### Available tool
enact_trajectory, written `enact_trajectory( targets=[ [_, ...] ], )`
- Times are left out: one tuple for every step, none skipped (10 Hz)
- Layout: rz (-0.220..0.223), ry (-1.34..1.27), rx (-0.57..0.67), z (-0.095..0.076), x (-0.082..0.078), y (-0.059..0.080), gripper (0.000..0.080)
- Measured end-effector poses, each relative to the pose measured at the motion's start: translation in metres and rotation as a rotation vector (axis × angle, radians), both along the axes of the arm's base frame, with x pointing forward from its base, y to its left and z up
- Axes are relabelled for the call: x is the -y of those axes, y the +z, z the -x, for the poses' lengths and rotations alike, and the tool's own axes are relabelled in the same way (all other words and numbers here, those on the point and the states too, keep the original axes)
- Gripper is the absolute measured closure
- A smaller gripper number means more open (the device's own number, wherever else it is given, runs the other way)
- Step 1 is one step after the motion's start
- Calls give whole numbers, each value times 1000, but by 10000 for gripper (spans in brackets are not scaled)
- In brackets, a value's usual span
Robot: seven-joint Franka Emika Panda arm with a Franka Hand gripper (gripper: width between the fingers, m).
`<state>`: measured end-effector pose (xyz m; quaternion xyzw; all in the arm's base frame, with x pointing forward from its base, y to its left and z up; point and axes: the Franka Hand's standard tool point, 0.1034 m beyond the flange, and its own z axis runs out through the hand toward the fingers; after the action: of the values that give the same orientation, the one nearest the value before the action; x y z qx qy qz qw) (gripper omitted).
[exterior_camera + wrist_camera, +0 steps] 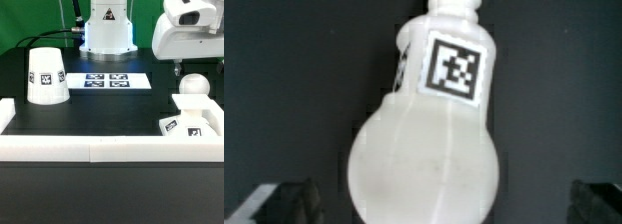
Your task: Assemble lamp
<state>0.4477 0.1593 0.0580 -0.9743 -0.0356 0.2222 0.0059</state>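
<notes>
Filling wrist view, blurred bulb [429, 150] (gripper [441, 205] fingers [288, 203] cropped)

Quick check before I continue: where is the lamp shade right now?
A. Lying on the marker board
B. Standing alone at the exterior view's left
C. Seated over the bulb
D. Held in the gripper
B: the shade stands wide end down by itself at the exterior view's left, well apart from the bulb and base block at the right.
</notes>
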Motion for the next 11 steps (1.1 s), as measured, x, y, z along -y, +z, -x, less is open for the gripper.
enact_trajectory(
  targets=[
    [7,1,-59,-1,0,-2,101],
    [12,3,-95,-2,-1,-5,101],
    [24,7,-173,3,1,-5,101],
    [32,8,-238,3,2,-8,101],
    [35,8,-270,1,2,-11,101],
    [45,11,-343,6,4,-11,101],
    [52,13,-410,8,5,-15,101],
    [53,14,-432,5,5,-20,101],
    [52,13,-421,3,4,-22,101],
    [52,12,-423,3,5,-23,101],
    [53,12,-424,4,5,-24,101]
  ],
)
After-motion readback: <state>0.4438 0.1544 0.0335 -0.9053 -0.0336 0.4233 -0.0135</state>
